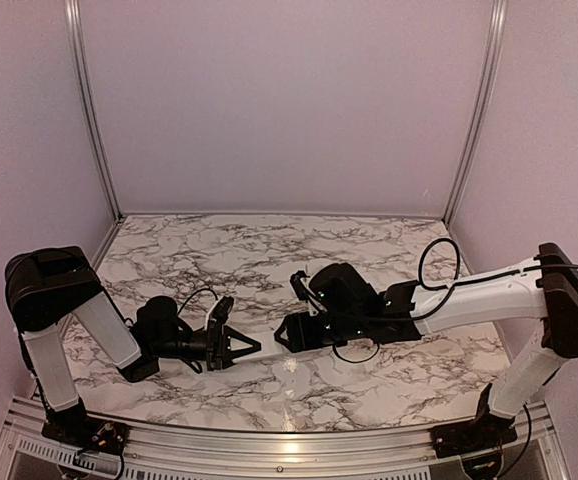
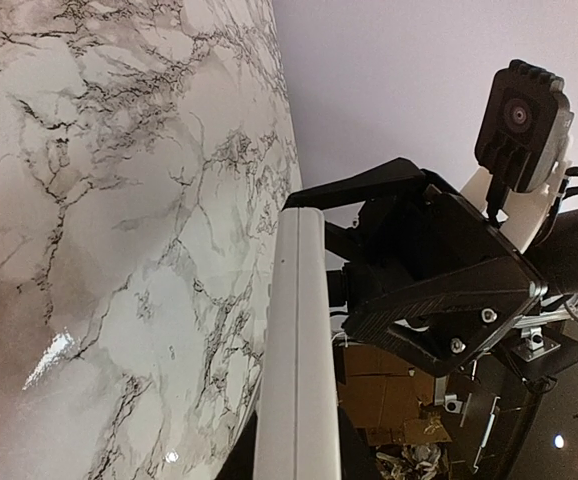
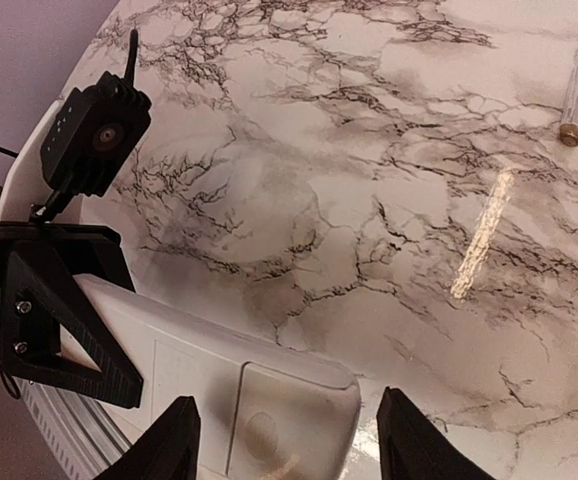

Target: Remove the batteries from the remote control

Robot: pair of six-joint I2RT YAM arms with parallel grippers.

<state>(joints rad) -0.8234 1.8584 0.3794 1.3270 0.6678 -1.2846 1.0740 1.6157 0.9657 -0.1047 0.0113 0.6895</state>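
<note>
The white remote control hangs low over the marble table, held between my two grippers. My left gripper is shut on one end of it; in the left wrist view the remote control runs up out of the left gripper as a long white bar. My right gripper is open, and its dark fingertips stand on either side of the other end. The remote control shows a closed rectangular cover there, between the fingers of the right gripper. The batteries are hidden.
A long thin grey rod with a gold tip lies on the marble table far from the grippers. Purple walls and metal corner rails close in the back and sides. The left arm's wrist camera is close to the right gripper.
</note>
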